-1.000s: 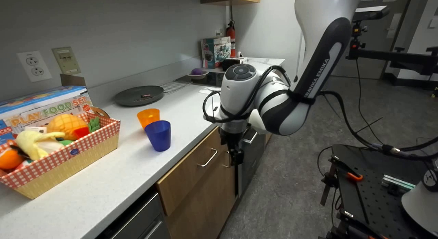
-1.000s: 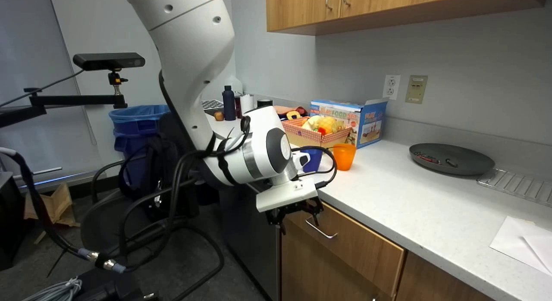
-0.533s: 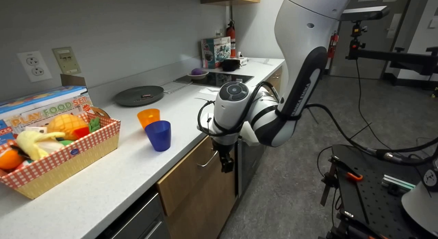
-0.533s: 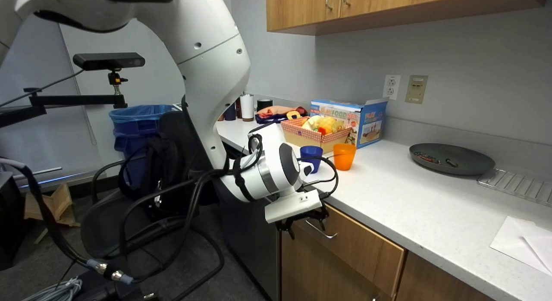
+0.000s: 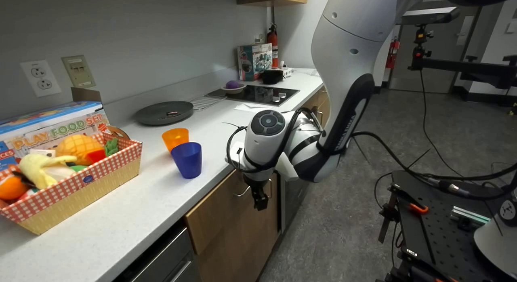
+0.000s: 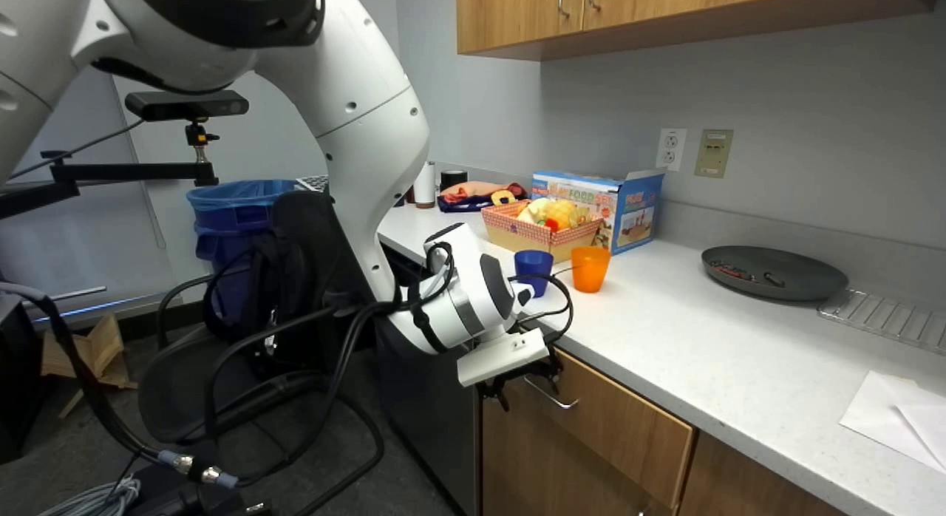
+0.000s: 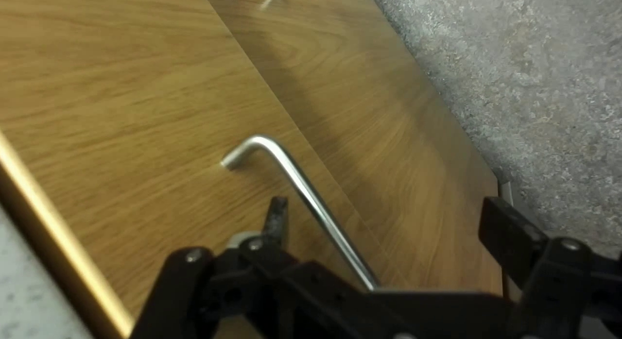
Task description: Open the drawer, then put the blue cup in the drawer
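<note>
Spread wide, the gripper (image 7: pixel 386 210) hangs near the handle (image 7: pixel 311 198) of the closed drawer (image 7: pixel 160 135); a good pull (contact is not clear) likely needs the handle deep in its grasp, then a straight, level draw. On the counter (image 5: pixel 121 217), the blue cup (image 5: pixel 188 160) stands beside the orange cup (image 5: pixel 175 138). The basket (image 5: pixel 117 173) holds play food (image 5: pixel 78 148); the drawer's inside is hidden.
</note>
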`<state>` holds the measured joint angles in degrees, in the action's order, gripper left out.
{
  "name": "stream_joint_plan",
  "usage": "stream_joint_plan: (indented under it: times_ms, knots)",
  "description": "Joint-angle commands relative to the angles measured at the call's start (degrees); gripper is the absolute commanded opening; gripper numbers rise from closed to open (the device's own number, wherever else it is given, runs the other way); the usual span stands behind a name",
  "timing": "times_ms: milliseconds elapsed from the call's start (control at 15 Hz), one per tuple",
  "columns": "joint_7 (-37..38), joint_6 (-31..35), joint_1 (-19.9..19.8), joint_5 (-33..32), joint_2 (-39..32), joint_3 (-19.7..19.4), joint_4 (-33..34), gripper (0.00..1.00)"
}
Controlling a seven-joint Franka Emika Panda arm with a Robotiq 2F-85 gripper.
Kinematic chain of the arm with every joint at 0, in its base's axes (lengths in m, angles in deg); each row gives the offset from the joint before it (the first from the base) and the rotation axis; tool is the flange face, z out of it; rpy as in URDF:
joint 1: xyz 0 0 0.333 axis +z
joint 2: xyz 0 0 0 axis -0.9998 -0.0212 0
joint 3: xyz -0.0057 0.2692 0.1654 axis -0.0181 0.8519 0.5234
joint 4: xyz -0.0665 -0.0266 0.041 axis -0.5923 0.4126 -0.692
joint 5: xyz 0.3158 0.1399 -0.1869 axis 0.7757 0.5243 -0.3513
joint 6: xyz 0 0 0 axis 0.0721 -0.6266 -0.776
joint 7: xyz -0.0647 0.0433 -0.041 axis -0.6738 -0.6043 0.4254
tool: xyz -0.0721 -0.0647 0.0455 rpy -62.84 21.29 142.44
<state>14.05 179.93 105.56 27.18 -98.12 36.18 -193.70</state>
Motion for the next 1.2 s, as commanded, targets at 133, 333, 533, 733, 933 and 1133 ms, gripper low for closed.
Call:
stream_joint_plan:
  times_ms: [133, 333, 533, 733, 933, 1133]
  knots:
    - [0.8, 0.7, -0.3, 0.4, -3.7, 0.1, 2.6, 1.0]
    - [-0.2, -0.4, -1.5, 1.6, -2.5, 1.5, 1.3, 1.0]
    - [-3.0, -1.8, -4.4, 3.6, 0.5, 5.1, -2.0, 1.0]
    - [-6.3, -3.0, -8.7, 6.3, 3.8, 9.9, -6.1, 1.0]
    - [-9.4, -2.7, -11.7, 8.8, 7.3, 12.7, -10.9, 1.0]
    - [-8.7, -0.6, -14.2, 6.8, 11.1, 13.8, -14.9, 1.0]
